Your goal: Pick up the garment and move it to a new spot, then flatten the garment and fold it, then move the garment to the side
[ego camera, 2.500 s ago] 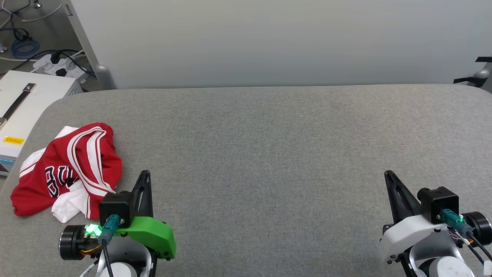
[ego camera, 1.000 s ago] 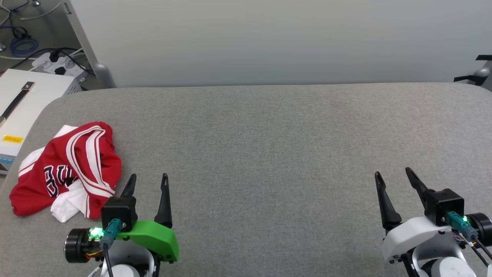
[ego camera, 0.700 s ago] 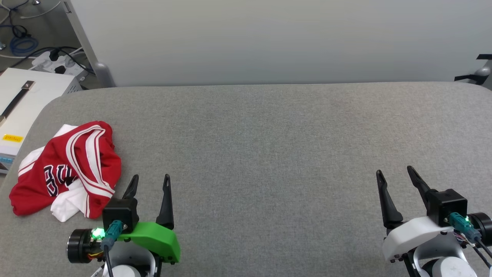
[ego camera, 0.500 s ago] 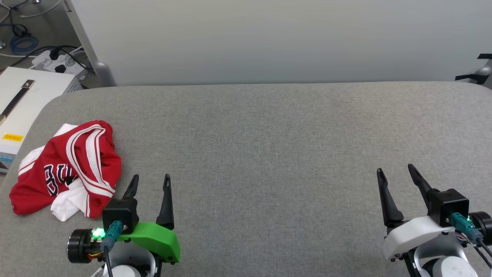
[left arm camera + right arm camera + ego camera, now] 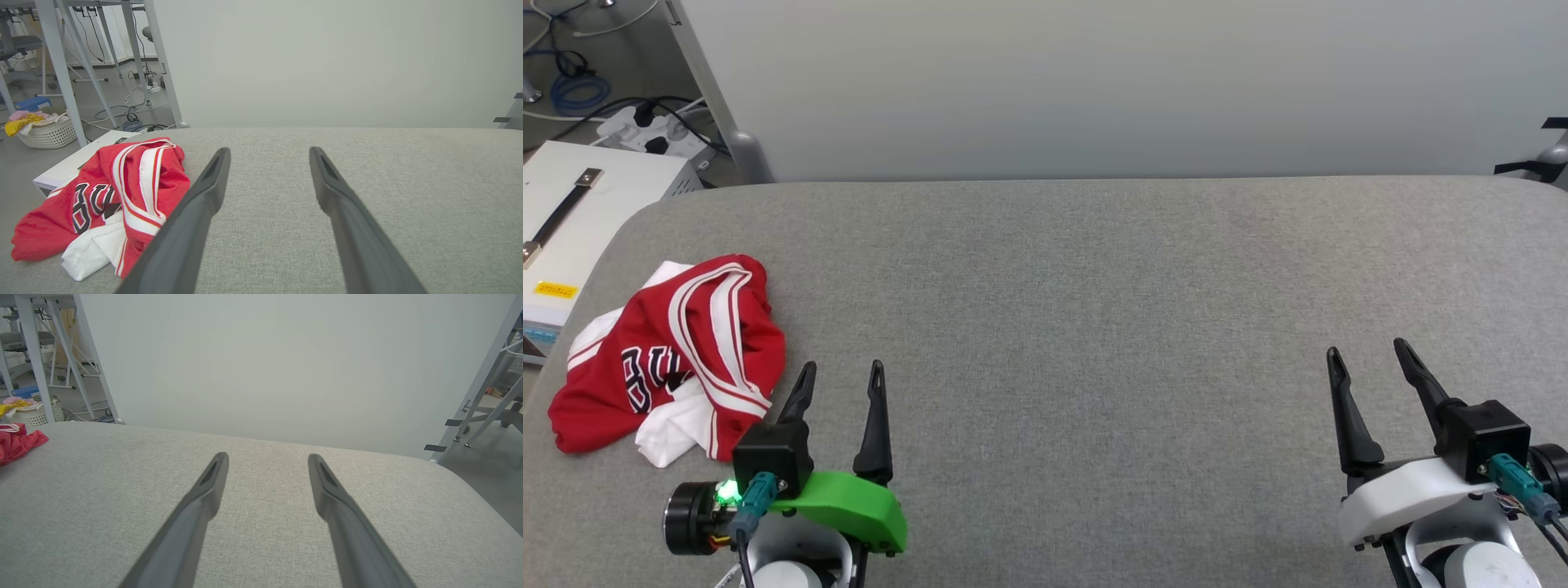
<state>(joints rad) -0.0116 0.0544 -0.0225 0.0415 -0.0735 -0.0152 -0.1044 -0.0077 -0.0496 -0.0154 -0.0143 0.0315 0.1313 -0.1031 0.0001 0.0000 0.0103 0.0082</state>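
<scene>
The garment [image 5: 670,351], a crumpled red jersey with white sleeves, striped trim and black lettering, lies in a heap at the left end of the grey padded table [image 5: 1094,310]. It also appears in the left wrist view as the garment [image 5: 102,200] and, at the far left of the right wrist view, as the garment [image 5: 16,443]. My left gripper [image 5: 841,374] hovers open just right of the heap, nothing between its fingers. Far off at the lower right, my right gripper [image 5: 1366,351] is open and empty over bare table.
A pale wall panel [image 5: 1094,82] rises behind the table. A white box with a strap handle [image 5: 572,212] and floor cables [image 5: 645,131] sit past the table's left edge. A laundry basket [image 5: 45,130] stands on the floor beyond.
Both grippers went from shut to open about two seconds ago and have held open since. The head camera shifted slightly. The garment lies as before.
</scene>
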